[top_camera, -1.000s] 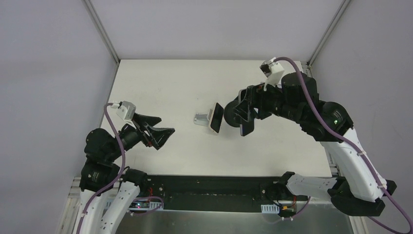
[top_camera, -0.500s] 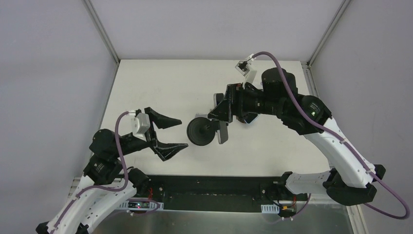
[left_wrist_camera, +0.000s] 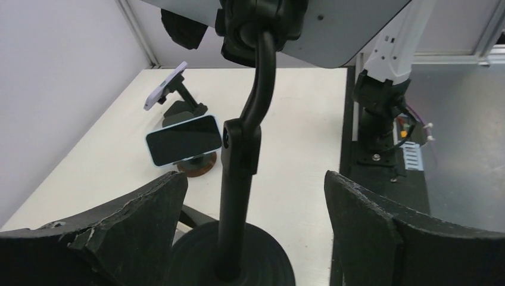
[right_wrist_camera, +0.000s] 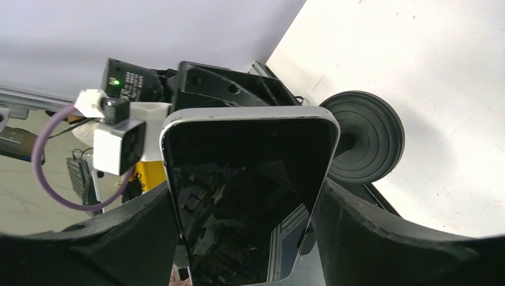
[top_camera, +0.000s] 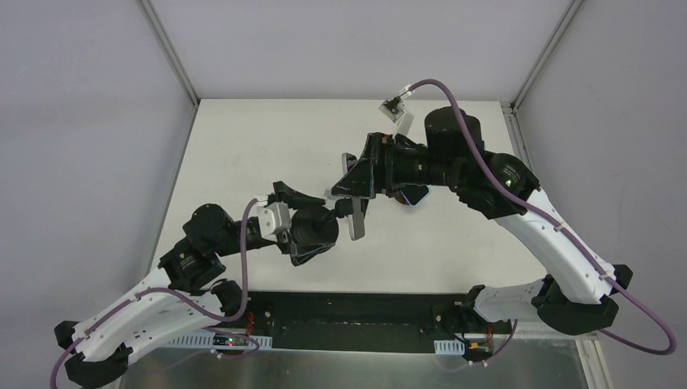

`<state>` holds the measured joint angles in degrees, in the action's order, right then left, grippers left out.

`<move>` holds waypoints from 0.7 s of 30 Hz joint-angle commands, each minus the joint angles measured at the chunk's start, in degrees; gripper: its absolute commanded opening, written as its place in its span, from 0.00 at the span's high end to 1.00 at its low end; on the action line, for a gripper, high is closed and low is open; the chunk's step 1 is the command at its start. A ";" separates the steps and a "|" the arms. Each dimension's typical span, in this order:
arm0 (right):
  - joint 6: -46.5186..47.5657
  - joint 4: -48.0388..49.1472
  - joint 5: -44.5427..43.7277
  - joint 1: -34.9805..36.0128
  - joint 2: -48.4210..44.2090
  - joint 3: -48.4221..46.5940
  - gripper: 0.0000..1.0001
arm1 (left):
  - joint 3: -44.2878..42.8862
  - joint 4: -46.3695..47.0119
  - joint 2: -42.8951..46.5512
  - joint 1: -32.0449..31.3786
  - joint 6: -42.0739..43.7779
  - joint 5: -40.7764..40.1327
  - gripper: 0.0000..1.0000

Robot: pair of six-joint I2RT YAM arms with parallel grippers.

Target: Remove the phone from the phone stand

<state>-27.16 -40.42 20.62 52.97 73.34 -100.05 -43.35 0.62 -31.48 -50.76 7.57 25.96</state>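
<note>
Right jaws gripping phone [right_wrist_camera: 247, 196], left jaws astride phone stand [left_wrist_camera: 237, 179]

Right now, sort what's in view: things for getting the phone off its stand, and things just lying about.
For the job: phone, held by the right gripper; black phone stand, straddled by the open left gripper.
Lying about: blue-edged phone on a brown-based stand; lilac phone on a dark stand.

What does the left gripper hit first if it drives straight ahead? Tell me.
Most likely the stand's black post, upright between the left gripper's open fingers, with its round base just below. Depth is unclear, but nothing else shows in front.
</note>
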 commanded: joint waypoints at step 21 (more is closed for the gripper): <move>-0.54 21.41 4.09 1.08 -5.48 4.91 1.00 | -2.42 2.88 -4.61 -5.23 0.95 -9.51 1.00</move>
<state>-29.06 -32.45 21.91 53.60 72.44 -96.44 -43.75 0.14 -36.82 -55.90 13.21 15.57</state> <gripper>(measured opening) 0.733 0.217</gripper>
